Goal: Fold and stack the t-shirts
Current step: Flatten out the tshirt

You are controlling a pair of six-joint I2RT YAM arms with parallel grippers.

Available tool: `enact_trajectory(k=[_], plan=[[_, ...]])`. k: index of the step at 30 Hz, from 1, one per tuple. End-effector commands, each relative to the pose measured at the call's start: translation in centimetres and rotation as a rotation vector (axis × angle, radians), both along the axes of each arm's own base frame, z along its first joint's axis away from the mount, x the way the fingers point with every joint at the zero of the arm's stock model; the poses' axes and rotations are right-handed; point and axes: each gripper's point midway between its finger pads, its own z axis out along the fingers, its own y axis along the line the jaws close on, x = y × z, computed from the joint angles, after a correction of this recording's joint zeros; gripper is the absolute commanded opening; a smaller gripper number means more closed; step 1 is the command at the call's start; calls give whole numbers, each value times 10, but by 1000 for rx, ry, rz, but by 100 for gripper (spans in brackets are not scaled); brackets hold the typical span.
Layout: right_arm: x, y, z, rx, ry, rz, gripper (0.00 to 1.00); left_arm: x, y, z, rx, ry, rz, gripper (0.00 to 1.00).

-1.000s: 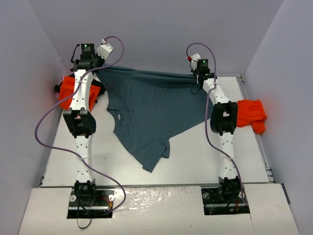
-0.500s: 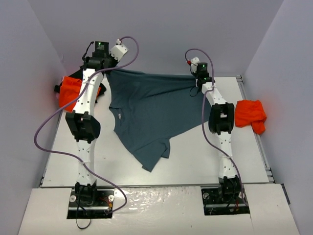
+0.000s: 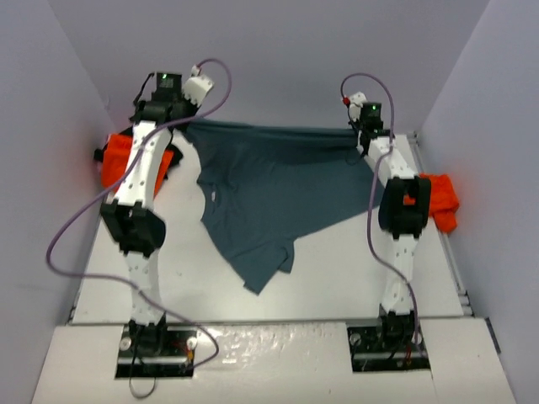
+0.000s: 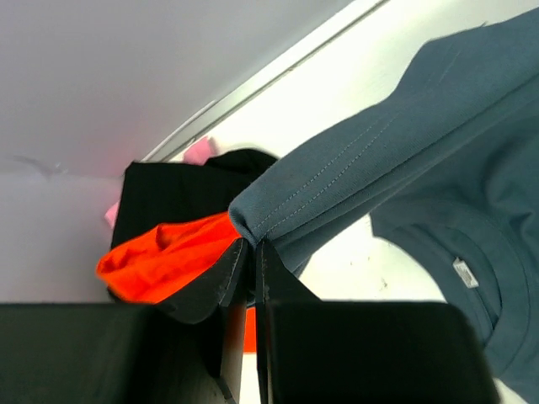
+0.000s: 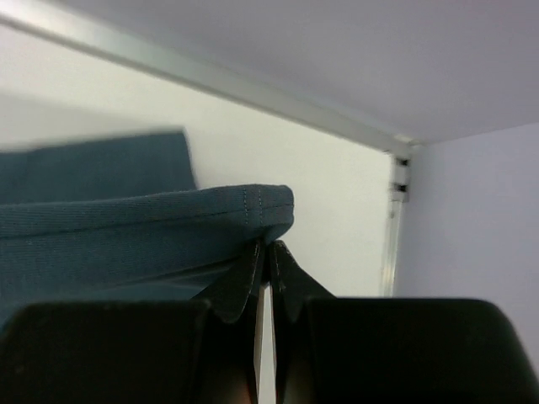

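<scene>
My left claw (image 4: 251,252) is pinched tight on a double-stitched hem corner of the slate-blue t-shirt (image 3: 269,189). My right claw (image 5: 268,252) nips another corner of that hem. The edge runs taut between them, and below it the soft matte knit drapes in a rumpled triangle, collar tag showing. Just beyond my left claw lie a crumpled orange shirt (image 4: 164,257) and a black shirt (image 4: 173,189). A second orange shirt (image 3: 445,200) is bunched off to the right of my right claw.

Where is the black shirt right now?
Left wrist view: the black shirt sits bunched against the far-left wall, an orange shirt lying on it, just beyond the left gripper pinching the blue shirt.
</scene>
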Motion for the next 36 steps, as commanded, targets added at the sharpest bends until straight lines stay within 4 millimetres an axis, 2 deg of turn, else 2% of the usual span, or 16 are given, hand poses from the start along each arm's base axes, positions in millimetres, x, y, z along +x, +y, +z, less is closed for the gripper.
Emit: enact_trajectory(k=[1, 2, 3, 4, 8, 13, 17, 20, 22, 24, 25, 27, 29, 34, 36], plan=[[-57, -40, 248, 45, -453, -83, 0, -71, 54, 174, -34, -402, 181, 0], [-69, -36, 262, 53, -471, -64, 0, -85, 55, 189, -42, -438, 184, 0], [-76, -32, 262, 55, -462, -46, 0, -99, 56, 201, -52, -464, 185, 0], [-90, -28, 275, 58, -479, -33, 0, -112, 57, 211, -55, -485, 184, 0], [-132, -4, 295, 62, -466, 122, 0, -160, 57, 228, -77, -514, 165, 0], [-197, 27, 315, 109, -443, 280, 0, -228, 50, 247, -126, -574, 93, 0], [-237, 49, 314, 186, -403, 367, 0, -280, 43, 268, -159, -628, 31, 0], [-263, 62, 308, 254, -367, 403, 0, -303, 39, 268, -167, -613, -3, 0], [-281, 66, 301, 297, -327, 404, 0, -318, 38, 275, -163, -623, -26, 0], [-294, 68, 289, 317, -270, 397, 0, -325, 38, 270, -141, -592, -38, 0], [-303, 68, 283, 318, -231, 398, 0, -330, 38, 276, -138, -606, -43, 0], [-313, 70, 277, 316, -186, 408, 0, -328, 39, 268, -99, -559, -53, 0], [-317, 72, 261, 324, -116, 415, 0, -321, 42, 264, -62, -533, -49, 0], [-313, 74, 208, 349, 54, 413, 0, -281, 38, 221, -27, -371, -68, 0], [-309, 77, 177, 379, 139, 417, 0, -264, 35, 199, -29, -303, -78, 0]])
